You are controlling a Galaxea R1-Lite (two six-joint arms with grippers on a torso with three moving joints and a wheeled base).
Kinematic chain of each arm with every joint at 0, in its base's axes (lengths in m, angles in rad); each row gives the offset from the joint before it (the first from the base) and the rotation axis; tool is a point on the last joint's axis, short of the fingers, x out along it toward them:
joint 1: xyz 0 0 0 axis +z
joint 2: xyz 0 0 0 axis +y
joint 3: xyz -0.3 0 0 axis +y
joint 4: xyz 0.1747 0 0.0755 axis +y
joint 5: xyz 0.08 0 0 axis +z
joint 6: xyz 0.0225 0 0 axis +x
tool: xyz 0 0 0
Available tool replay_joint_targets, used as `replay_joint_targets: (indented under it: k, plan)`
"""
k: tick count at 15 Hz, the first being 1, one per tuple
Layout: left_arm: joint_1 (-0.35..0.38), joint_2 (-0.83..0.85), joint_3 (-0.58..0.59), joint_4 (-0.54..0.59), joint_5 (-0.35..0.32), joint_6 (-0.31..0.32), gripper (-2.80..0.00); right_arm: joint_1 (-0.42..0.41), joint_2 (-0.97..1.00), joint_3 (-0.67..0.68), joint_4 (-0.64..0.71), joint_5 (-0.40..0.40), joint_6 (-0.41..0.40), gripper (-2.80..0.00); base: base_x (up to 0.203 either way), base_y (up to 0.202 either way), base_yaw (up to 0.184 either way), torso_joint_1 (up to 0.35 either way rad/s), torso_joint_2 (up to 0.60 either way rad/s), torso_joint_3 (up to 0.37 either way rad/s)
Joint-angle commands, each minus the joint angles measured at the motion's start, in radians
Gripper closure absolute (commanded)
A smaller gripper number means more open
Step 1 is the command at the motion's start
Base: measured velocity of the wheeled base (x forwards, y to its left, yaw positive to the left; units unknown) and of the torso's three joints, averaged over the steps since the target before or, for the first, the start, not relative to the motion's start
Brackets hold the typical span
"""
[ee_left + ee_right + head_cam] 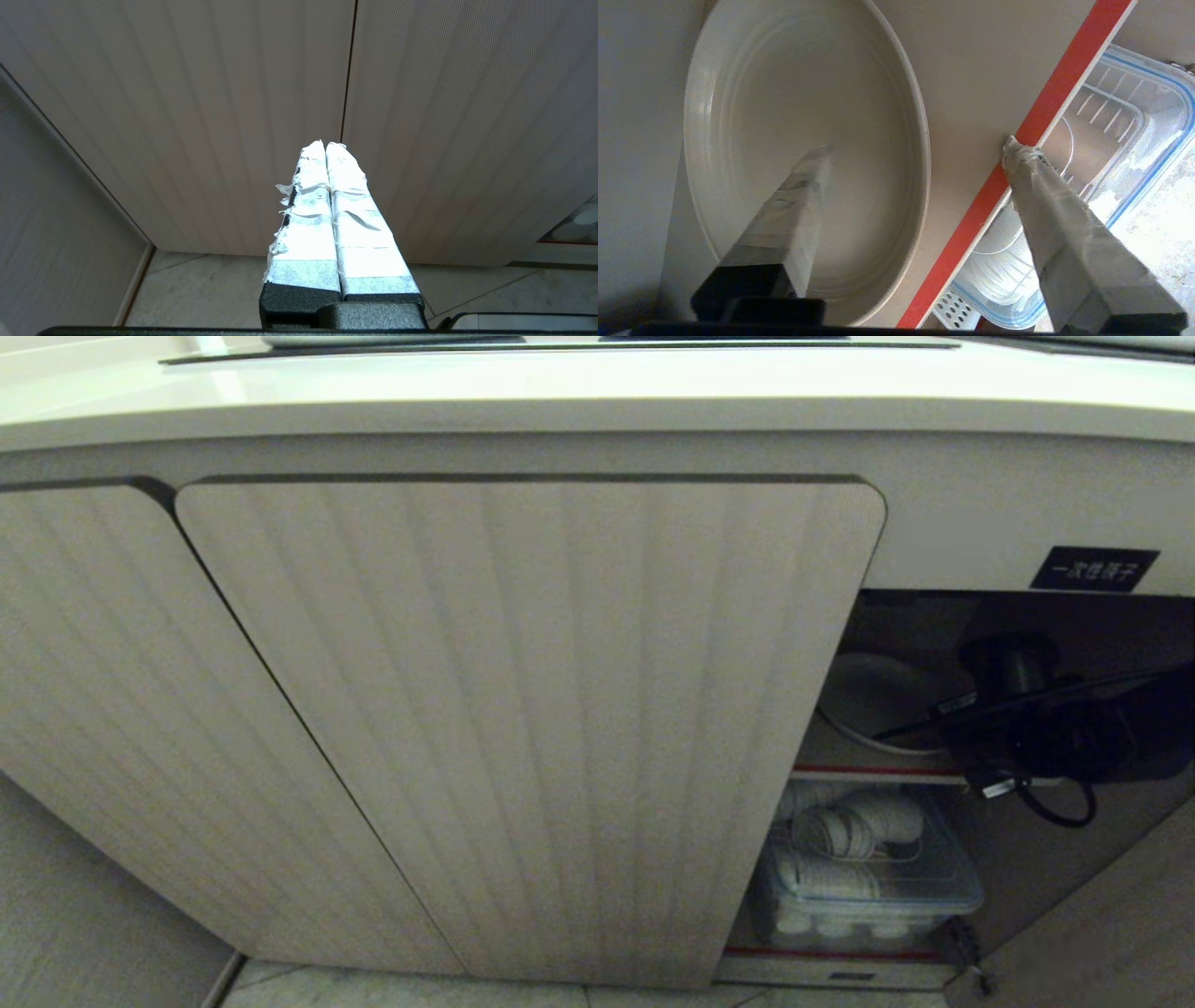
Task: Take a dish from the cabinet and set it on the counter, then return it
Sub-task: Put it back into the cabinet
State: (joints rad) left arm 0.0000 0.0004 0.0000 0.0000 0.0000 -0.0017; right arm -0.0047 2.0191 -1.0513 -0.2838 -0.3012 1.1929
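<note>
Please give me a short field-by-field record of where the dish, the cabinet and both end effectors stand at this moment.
dish: cream-white dish lying flat on the upper shelf, not held
cabinet: cabinet open on its right side; ribbed door shut in front of the rest
shelf edge: red strip runs along the shelf front
lower shelf: clear plastic box with white cups inside
right end effector: open, inside the cabinet, one finger over the dish, the other by the red strip
left end effector: shut, empty, facing the closed doors
counter: no dish visible on the part in view
</note>
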Motion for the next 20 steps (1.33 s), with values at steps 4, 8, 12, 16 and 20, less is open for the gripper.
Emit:
replay_joint_targets:
  k: [4, 8, 12, 16, 20]
  plan:
    - [0.000, 0.000, 0.000, 0.000, 0.000, 0.000, 0.00, 0.005, -0.018, 0.025, -0.007, -0.003, -0.036, -2.80, 0.000, 0.000, 0.000, 0.000, 0.00, 0.000]
    - [0.000, 0.000, 0.000, 0.000, 0.000, 0.000, 0.00, 0.015, -0.045, 0.060, -0.011, -0.004, -0.072, -2.80, 0.000, 0.000, 0.000, 0.000, 0.00, 0.000]
    - [0.000, 0.000, 0.000, 0.000, 0.000, 0.000, 0.00, 0.023, -0.069, 0.068, -0.008, -0.004, -0.075, -2.80, 0.000, 0.000, 0.000, 0.000, 0.00, 0.000]
    - [0.000, 0.000, 0.000, 0.000, 0.000, 0.000, 0.00, 0.026, -0.099, 0.110, -0.011, -0.004, -0.115, -2.80, 0.000, 0.000, 0.000, 0.000, 0.00, 0.000]
    - [0.000, 0.000, 0.000, 0.000, 0.000, 0.000, 0.00, 0.033, -0.134, 0.181, -0.015, -0.032, -0.162, -2.80, 0.000, 0.000, 0.000, 0.000, 0.00, 0.000]
